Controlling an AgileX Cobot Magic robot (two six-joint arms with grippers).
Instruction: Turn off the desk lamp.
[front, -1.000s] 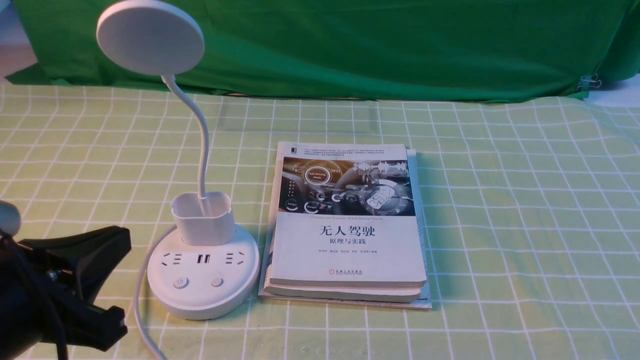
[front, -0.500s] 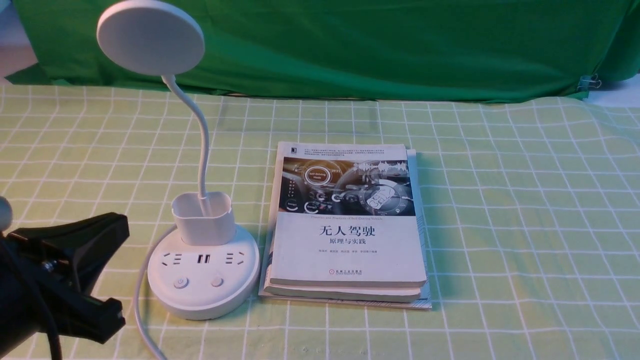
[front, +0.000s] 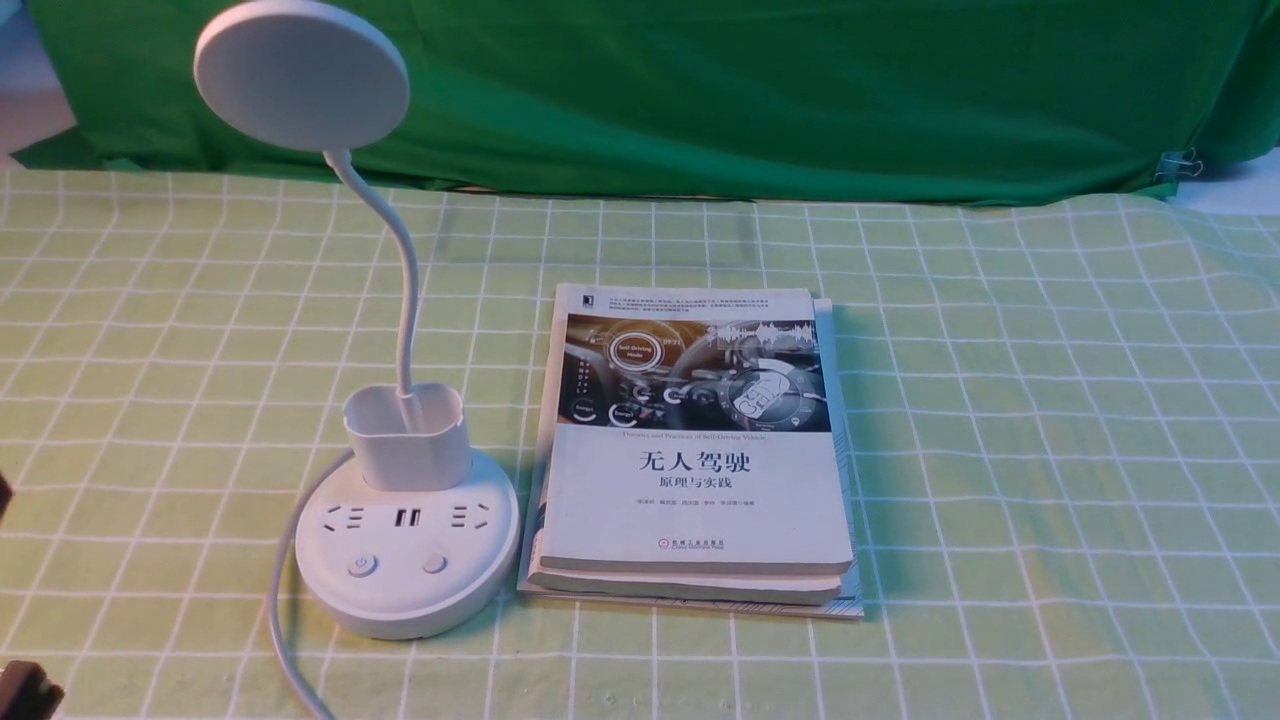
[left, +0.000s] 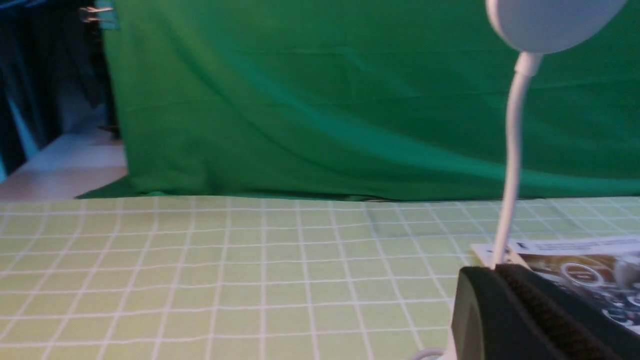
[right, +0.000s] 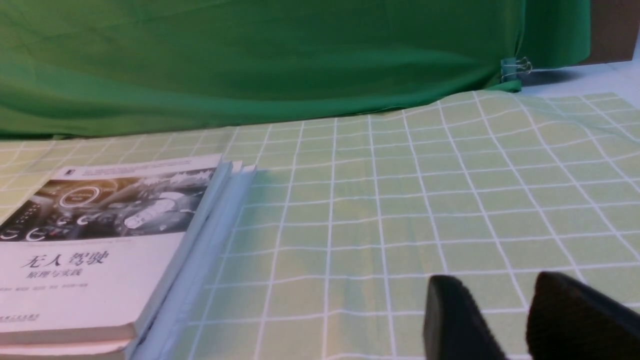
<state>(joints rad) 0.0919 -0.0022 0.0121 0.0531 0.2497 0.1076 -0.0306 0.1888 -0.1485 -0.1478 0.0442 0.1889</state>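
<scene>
Front view, and there stood the desk lamp (front: 407, 560), upright on the checked cloth (front: 1000, 450) over on the left side, its round base (front: 400, 600) flat down and its disc head (front: 300, 75) high above! Up from the cup holder (front: 408, 440) curved the thin neck (front: 408, 270), and on the base sat two buttons, the power button (front: 361, 565) and the plain button (front: 434, 564), both uncovered. No fingers touched it! Only dark tips of the left gripper (left: 492, 270) poked in at the near left edge, well apart from the base and off to its left.

Over to the left wrist view: the two fingers of that gripper were together, tip against tip, nothing seen between them, with the lamp's neck and head rising beyond them. What a contrast on the other arm! The right wrist view caught the right gripper (right: 492, 280) with its fingers apart, a strip of cloth showing between them, and the lamp outside that picture.

Just to the right of the lamp's base lay the stack of books (front: 690, 500), a driving title on top. Behind it all hung the green curtain (front: 700, 90), a binder clip (front: 1178, 165) gripping its right end, while a pale cable (front: 275, 610) curled round the base's left side towards the near edge.
</scene>
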